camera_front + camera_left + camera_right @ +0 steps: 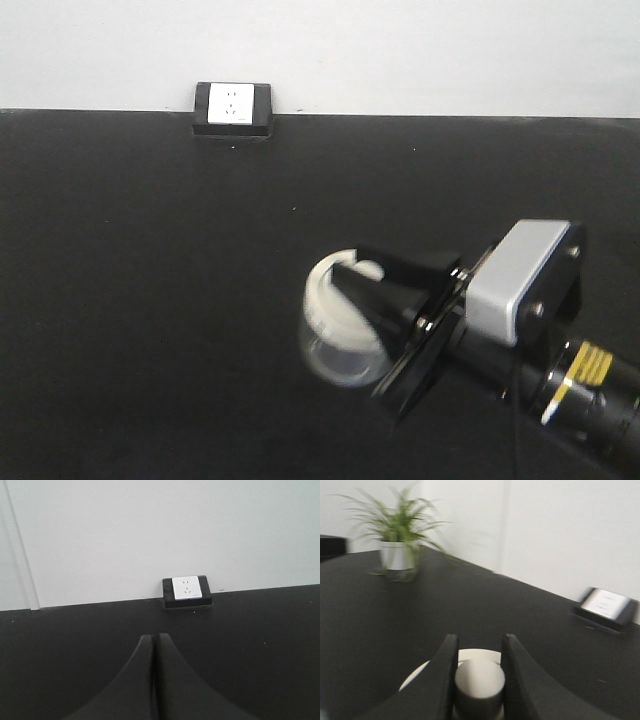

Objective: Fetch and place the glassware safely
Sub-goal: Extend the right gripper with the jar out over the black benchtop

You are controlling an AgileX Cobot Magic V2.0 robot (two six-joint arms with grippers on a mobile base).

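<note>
Right claw (358,275) pinching the knob (479,680) on the cream-white lid (476,655) of the small glass jar (332,350). Jar tilted, lid toward the arm, blurred, over the black table (150,300), right of middle. Cannot tell whether it touches the surface. Left claw (152,640) pressed together, holding nothing, pointed at a socket box (186,591) at the table's far edge. Potted plant (397,535) stands well apart from the jar.
</note>
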